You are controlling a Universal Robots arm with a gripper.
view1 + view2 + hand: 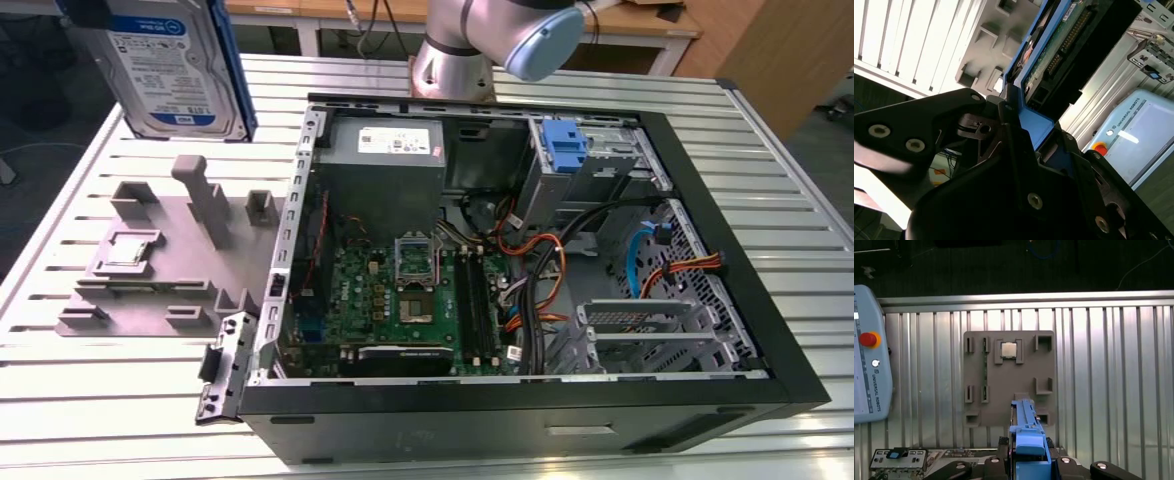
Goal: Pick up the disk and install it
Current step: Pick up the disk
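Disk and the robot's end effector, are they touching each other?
Touching. In the second wrist view, the end effector is clamped on the disk at its blue edge, with no gap between them.

A big black computer box (pixel 534 410) lies open on a silver table (pixel 80 400) made of long metal strips. Inside the box sit a green board (pixel 387 300), a grey power box (pixel 380 150), a blue plastic piece (pixel 567 145) on the metal cage and a bunch of orange and black wires (pixel 550 262). Just beside the box, on the exterior view's left, lies a flat grey tray (pixel 160 280) with little walls and slots, and a small square chip (pixel 1008 349) rests in one of its slots
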